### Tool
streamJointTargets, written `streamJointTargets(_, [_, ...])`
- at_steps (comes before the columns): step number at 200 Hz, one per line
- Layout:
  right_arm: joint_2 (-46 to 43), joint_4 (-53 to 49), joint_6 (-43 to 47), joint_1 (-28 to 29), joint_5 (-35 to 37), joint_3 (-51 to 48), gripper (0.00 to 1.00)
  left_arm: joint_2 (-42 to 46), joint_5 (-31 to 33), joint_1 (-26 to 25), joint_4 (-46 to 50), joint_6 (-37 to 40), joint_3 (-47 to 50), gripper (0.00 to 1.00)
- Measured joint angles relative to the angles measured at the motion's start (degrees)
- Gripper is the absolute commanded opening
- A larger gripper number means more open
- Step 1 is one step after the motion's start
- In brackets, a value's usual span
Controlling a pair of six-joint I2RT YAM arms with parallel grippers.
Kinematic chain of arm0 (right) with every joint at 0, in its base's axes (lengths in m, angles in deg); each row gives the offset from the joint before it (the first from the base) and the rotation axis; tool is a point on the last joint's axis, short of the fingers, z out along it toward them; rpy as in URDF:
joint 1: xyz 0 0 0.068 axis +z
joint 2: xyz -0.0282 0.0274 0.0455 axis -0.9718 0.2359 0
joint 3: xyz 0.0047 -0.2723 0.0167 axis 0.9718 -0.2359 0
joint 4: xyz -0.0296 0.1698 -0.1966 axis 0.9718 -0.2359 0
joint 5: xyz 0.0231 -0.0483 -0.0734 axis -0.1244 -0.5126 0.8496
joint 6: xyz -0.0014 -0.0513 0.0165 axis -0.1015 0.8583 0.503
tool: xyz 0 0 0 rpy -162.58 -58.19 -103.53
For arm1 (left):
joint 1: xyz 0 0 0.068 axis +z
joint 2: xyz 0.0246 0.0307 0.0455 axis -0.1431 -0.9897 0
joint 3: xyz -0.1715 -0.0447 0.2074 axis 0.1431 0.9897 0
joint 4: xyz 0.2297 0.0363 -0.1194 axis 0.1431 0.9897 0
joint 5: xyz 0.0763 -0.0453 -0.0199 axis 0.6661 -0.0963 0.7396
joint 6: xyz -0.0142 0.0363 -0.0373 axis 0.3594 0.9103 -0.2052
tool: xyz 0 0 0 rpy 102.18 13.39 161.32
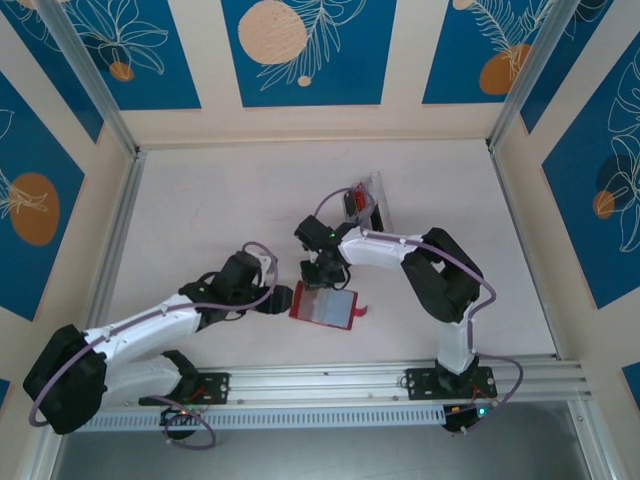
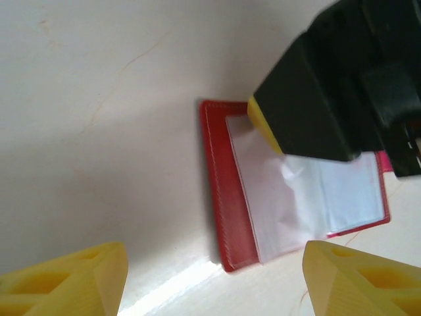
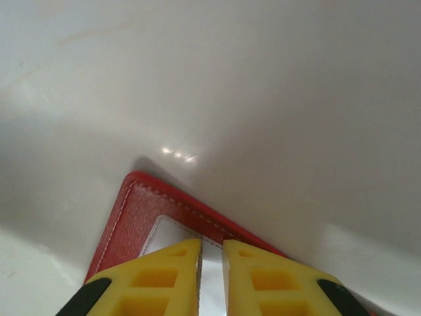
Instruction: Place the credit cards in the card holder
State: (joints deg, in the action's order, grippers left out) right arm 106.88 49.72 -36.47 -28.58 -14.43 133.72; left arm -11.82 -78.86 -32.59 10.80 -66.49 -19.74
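Observation:
The red card holder (image 1: 322,306) lies open on the table with its greyish clear sleeves facing up. My right gripper (image 1: 322,278) comes down on its far edge, its yellow fingers (image 3: 164,276) closed to a thin slit on a clear sleeve (image 3: 212,276). In the left wrist view that sleeve (image 2: 296,197) puckers under the right gripper's finger (image 2: 262,125). My left gripper (image 2: 214,289) stands open just left of the holder's red cover (image 2: 223,197), nothing between its fingers. The credit cards (image 1: 353,202) show as a dark and red stack in a clear tray behind.
The clear plastic tray (image 1: 378,200) stands at the back, right of centre. The holder's snap tab (image 1: 361,311) sticks out to the right. Metal rails edge the table on the left and right, and the mounting rail (image 1: 330,378) runs along the front.

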Motion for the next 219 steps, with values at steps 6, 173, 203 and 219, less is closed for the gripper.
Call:
streamJointTargets(6, [0.0,0.2,0.0,0.5,-0.7,0.0,0.19,-0.3,-0.1,0.2,0.3,0.0,0.0,0.71])
streamJointTargets(173, [-7.6,-2.4,1.2,0.9,-5.7,-2.5,0.0,-10.1,-8.0,-0.6,-1.3,0.0,-1.4,0.66])
streamJointTargets(203, [-5.8,-2.1,-0.1,2.4,-6.3,-5.0,0.0,-11.5,-8.0,-1.1,-1.8,0.0,-1.7,0.62])
streamJointTargets(219, [-4.7,-1.6,-0.7,2.5,-7.0,-5.2,0.0,-11.6,-8.0,-1.5,-2.2,-0.4,-2.0,0.6])
